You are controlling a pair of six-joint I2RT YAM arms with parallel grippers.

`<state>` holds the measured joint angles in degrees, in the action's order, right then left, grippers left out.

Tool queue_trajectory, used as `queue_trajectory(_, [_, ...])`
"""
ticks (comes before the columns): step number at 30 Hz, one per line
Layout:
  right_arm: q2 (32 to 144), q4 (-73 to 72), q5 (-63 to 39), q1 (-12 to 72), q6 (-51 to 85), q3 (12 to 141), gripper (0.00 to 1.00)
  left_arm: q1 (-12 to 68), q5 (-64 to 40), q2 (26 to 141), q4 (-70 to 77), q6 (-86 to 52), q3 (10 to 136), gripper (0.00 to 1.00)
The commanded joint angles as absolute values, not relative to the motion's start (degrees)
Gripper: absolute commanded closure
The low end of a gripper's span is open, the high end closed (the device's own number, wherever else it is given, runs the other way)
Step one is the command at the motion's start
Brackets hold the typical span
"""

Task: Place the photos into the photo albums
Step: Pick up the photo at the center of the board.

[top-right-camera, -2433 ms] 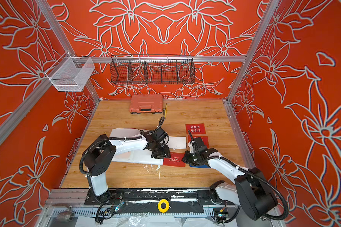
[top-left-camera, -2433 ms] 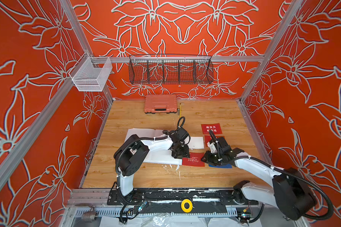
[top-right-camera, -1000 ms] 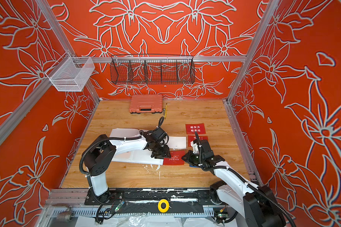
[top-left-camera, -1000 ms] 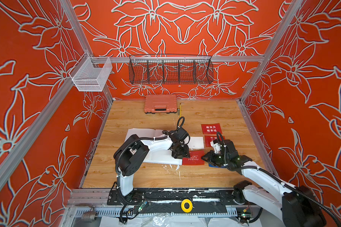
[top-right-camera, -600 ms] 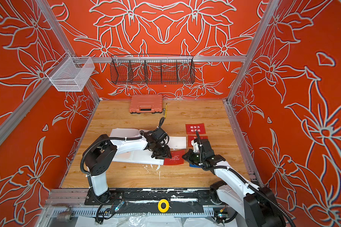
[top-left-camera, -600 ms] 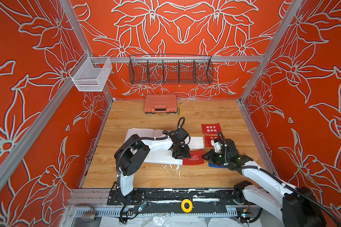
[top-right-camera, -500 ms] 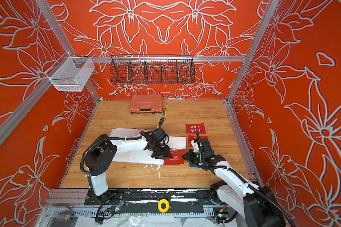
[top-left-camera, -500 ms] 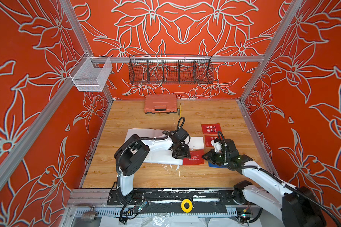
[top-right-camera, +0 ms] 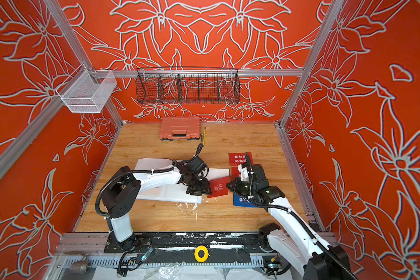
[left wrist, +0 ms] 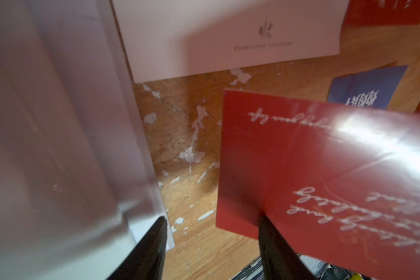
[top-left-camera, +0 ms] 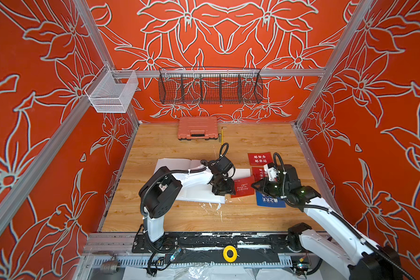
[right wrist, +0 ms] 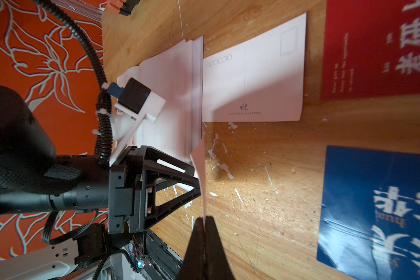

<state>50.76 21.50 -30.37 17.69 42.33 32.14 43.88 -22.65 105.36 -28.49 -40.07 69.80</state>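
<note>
An orange case [top-left-camera: 197, 127] lies at the table's [top-left-camera: 170, 150] far edge, below a black wire basket [top-left-camera: 210, 88].

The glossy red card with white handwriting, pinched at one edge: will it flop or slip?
Likely springy rather than floppy: the glossy red card bows slightly out of the right gripper. Its glare suggests a slick face, so it may slide.

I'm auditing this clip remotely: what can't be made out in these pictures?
Album pages: left arm covers much of them in both top views; filled sleeves untellable.
Red card writing: blur and glare, left wrist view.
Blue card: cut by the right wrist view's edge; partly under the right gripper in both top views.
</note>
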Motion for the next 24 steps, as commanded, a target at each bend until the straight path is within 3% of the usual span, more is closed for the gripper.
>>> queue_trajectory(1, [49.14, 26.36, -29.47, 16.80, 40.23, 35.23, 1.00, 41.77, -21.35, 100.25, -32.32, -38.85, 71.38, 0.41])
queue_trajectory(6, [51.06, 20.87, -33.22, 16.69, 42.64, 36.13, 1.00, 35.96, -20.65, 94.11, -34.23, -37.52, 69.82, 0.41])
queue_trajectory(13, [60.08, -2.75, -43.06, 16.87, 52.83, 34.52, 1.00, 22.53, -18.63, 84.50, -37.62, -34.77, 64.55, 0.39])
queue_trajectory(24, [84.71, -22.00, -40.97, 26.01, 57.12, 43.84, 1.00, 2.76, -17.18, 74.43, -34.88, -35.68, 54.10, 0.37])
